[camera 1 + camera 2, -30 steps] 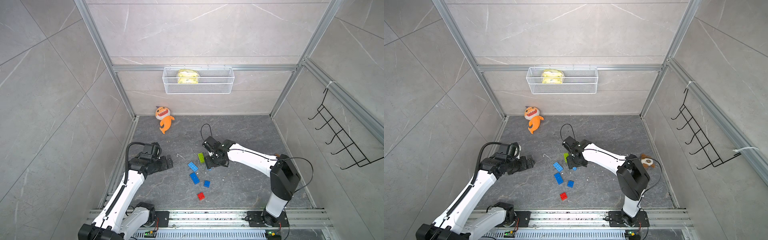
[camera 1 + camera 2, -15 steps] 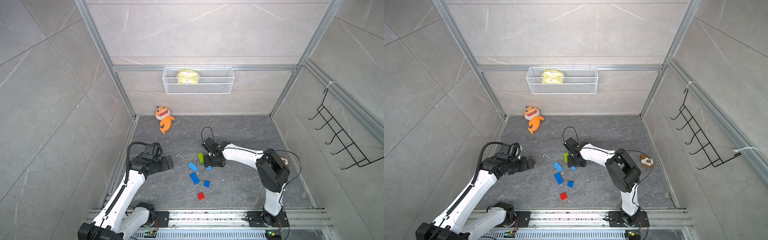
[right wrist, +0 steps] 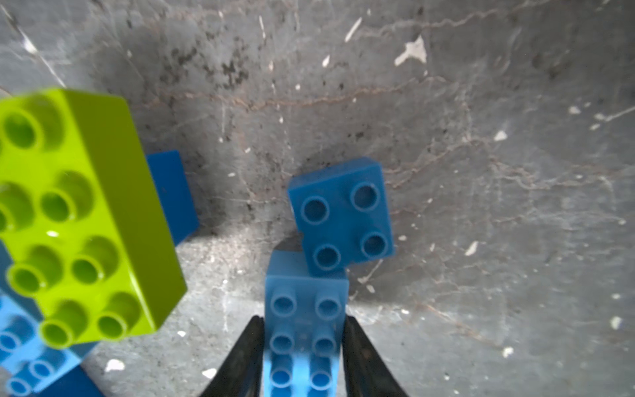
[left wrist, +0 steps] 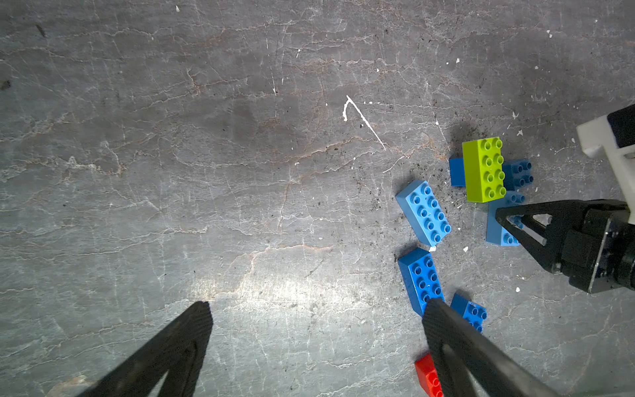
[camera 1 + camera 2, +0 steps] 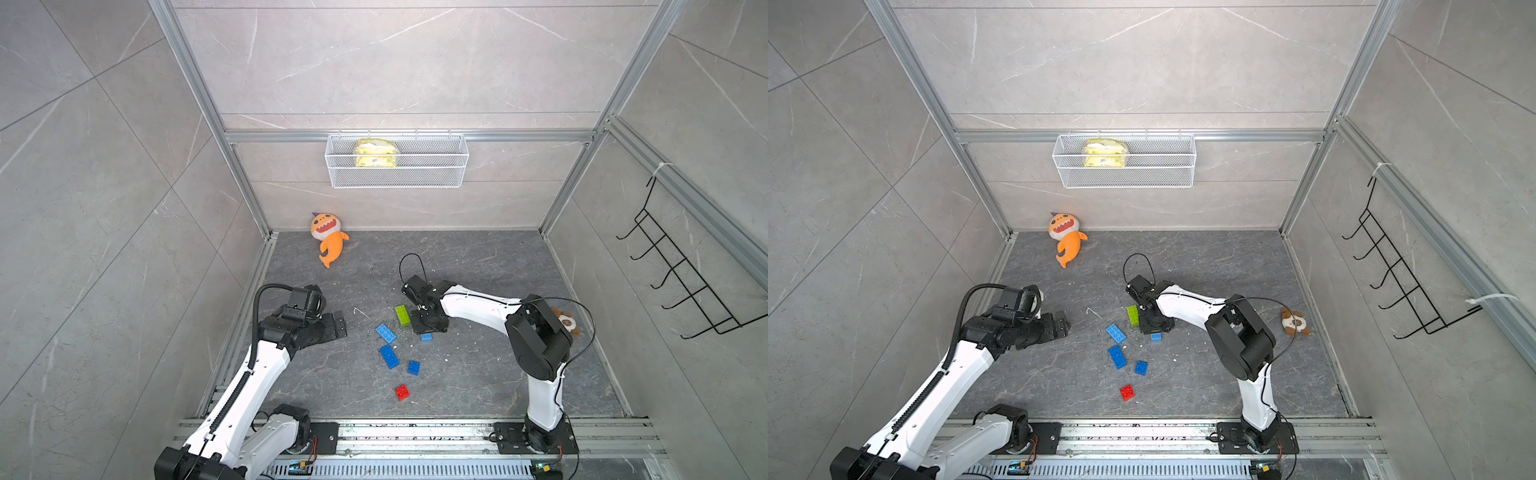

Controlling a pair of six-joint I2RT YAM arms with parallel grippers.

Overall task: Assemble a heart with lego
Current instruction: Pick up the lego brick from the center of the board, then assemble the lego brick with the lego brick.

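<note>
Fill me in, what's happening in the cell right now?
Lego heart build, early on. The right pincer has its fingers against both sides of a light-blue long brick on the floor, beside the lime-green brick, which sits on top of a blue brick. The left pincer is wide open, hovering off to the side, holding nothing. Other bricks lie loose, among them a long blue brick, a blue square and the red square. No heart shape yet.

blue long brick (image 4: 424, 211), three; blue square brick (image 4: 469, 311), two; blue brick (image 4: 456, 172) part-hidden under the green, one; lime-green long brick (image 4: 482, 170), one; red brick (image 5: 401, 392), one; orange fish plush (image 5: 330, 241), one; brown-and-white plush (image 5: 1293, 322), one; wire basket (image 5: 397, 178), one; yellow packet (image 5: 375, 153), one; hook rack (image 5: 681, 274), one; robot arm (image 5: 478, 303), two.
</note>
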